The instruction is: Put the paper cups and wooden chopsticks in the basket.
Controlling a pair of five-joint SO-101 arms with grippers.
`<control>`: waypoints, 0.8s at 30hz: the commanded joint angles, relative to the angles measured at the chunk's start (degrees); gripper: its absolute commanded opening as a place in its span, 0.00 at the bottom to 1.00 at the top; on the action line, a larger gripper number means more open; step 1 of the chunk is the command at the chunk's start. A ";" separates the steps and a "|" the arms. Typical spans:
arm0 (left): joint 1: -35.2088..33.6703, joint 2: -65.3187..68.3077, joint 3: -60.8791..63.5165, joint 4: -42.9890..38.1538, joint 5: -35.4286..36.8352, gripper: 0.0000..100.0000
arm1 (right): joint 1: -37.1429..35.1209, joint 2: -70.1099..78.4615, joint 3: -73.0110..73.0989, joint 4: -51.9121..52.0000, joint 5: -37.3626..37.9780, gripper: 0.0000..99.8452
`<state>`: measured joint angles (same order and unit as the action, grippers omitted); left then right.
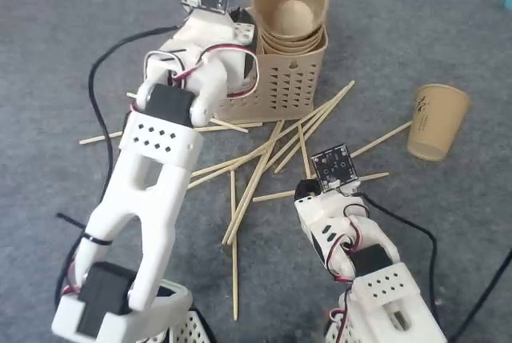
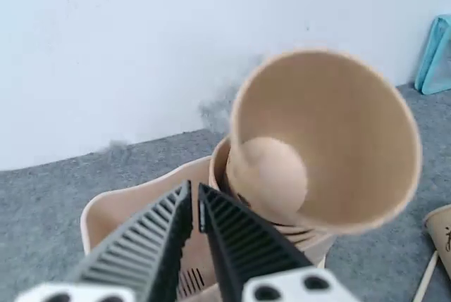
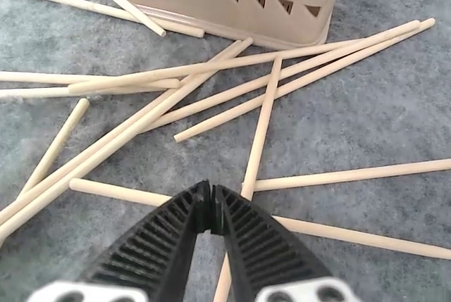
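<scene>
The left gripper [image 2: 195,191] is held over the basket [image 1: 292,79], its jaws narrowed to a thin slit with nothing between them. A stack of cups [image 1: 290,15] is seated in the basket, the uppermost one tilted. The right gripper [image 3: 211,193] is positioned above the chopsticks [image 1: 256,171] scattered on the carpet [image 1: 448,231] beside the basket, its jaws closed and empty, and one lone cup [image 1: 436,119] is located on the carpet, well apart from the basket.

No readable text. Dark printed mark on lone paper cup [image 1: 436,121], too small to read.
</scene>
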<state>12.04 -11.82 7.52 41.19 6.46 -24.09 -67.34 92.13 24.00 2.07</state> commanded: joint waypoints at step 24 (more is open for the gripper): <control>-22.95 -38.07 52.44 -5.71 0.00 0.01 | 11.82 -1.27 -8.18 5.85 0.44 0.01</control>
<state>-4.57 -41.10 42.95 49.98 6.46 -15.47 -67.34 90.64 25.58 2.24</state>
